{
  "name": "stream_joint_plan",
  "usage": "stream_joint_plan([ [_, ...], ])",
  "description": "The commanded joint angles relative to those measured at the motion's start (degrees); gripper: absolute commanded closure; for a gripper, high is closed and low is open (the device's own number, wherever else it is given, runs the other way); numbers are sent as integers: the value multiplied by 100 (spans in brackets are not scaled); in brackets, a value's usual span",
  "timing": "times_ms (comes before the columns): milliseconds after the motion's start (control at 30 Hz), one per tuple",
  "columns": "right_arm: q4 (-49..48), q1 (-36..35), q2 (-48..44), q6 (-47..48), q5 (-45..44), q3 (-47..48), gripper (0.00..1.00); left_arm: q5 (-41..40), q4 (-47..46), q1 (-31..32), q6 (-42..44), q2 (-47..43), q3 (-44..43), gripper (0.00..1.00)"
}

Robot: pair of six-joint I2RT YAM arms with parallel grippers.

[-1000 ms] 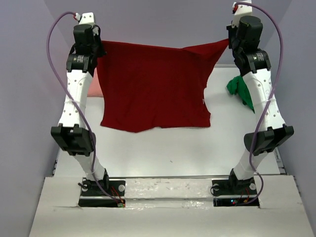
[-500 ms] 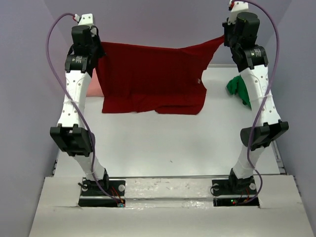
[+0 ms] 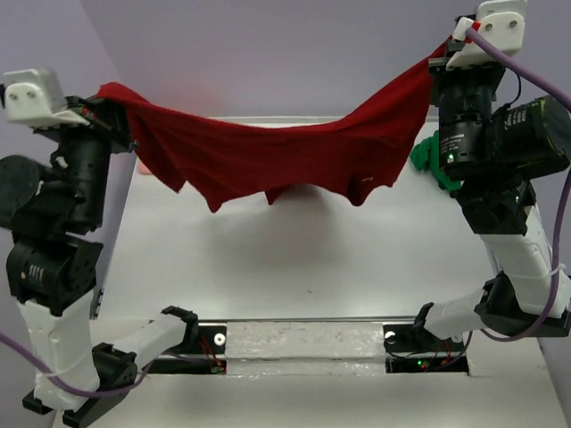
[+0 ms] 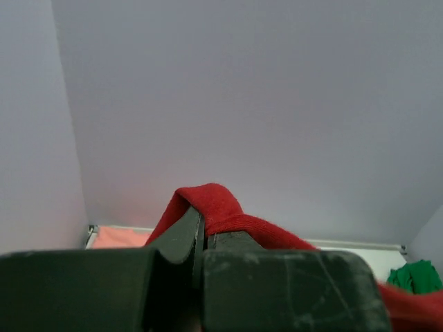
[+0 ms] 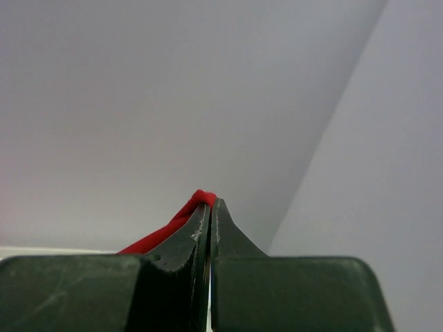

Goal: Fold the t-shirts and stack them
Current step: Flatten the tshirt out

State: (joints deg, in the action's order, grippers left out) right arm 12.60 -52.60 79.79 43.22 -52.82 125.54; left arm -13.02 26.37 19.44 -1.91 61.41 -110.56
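Far left: left gripper [image 3: 105, 94] was clamped on one corner of the dark red t-shirt [image 3: 268, 156], raised high over the left edge of the table [image 3: 294, 267]. The pink t-shirt [image 4: 121, 237] lay on the far left of the table. The red shirt hung in a sagging span between both arms, apparently clear of the table. The right gripper [image 3: 443, 55] pinched the opposite corner, equally high. The green t-shirt [image 3: 426, 159] lay crumpled at far right, partly hidden by that arm. Step judged: spreading the first shirt. Next move calls for lowering it flat, arms level, without bunching.
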Motion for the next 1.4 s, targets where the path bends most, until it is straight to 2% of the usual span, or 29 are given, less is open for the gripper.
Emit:
stream_joint_plan([
  [0,-2427,-654,116,2382,-1231,-109,100,-359,211,25,112,-234,-27,100],
  [67,-2613,-743,151,2665,-1301,-170,100,-421,228,33,138,-313,34,100],
  [300,-2596,-683,660,2472,-959,-65,100,-473,-35,33,42,-42,562,100],
  [333,-2439,-368,774,2176,-880,5,100,-543,-88,33,42,63,623,100],
  [367,-1585,-95,1053,1825,-610,276,100,-535,-314,33,16,256,815,100],
  [400,-672,255,1213,403,-320,548,100,-553,-465,25,-2,371,913,100],
  [433,25,1077,1345,-246,49,777,100,-579,-579,-2,-2,511,983,100],
  [467,745,1450,1599,-757,644,901,100,-405,-737,-45,-28,904,975,100],
  [567,1243,2269,2039,-1709,1210,1034,100,-79,-983,-502,-160,1600,861,100],
  [600,1602,2759,2302,-2217,1795,1261,100,87,-1098,-616,-213,2098,731,100],
  [667,1868,3331,2602,-2475,2308,1482,100,211,-1299,-871,-248,2785,589,100],
  [800,2281,4097,3313,-3117,3300,1737,100,221,-1713,-986,-126,3813,378,100],
  [900,2352,4293,3674,-3232,3734,2026,100,168,-2170,-1004,-64,4317,482,100],
  [1000,2308,4442,4174,-3302,4031,2395,100,193,-2197,-1161,-116,4930,159,100],
  [1067,2273,4512,4316,-3320,4060,2414,100,396,-2198,-1223,-90,5038,-8,100],
  [1200,2369,4714,4615,-3408,4692,2449,100,247,-2049,-1232,112,5513,-457,100],
  [1233,2422,4776,4712,-3478,4780,2432,94,238,-2039,-1250,86,5548,-475,100],
  [1267,2449,4776,4739,-3487,4885,2371,72,264,-2126,-1250,86,5575,-414,99],
  [1300,2466,4776,4756,-3461,4912,2327,50,325,-2145,-1259,112,5601,-413,91],
  [1333,2458,4776,4774,-3443,4852,2257,32,309,-2075,-1250,121,5662,-448,65],
  [1367,2493,4776,4774,-3452,4877,2230,24,361,-2075,-1250,104,5663,-431,50],
])
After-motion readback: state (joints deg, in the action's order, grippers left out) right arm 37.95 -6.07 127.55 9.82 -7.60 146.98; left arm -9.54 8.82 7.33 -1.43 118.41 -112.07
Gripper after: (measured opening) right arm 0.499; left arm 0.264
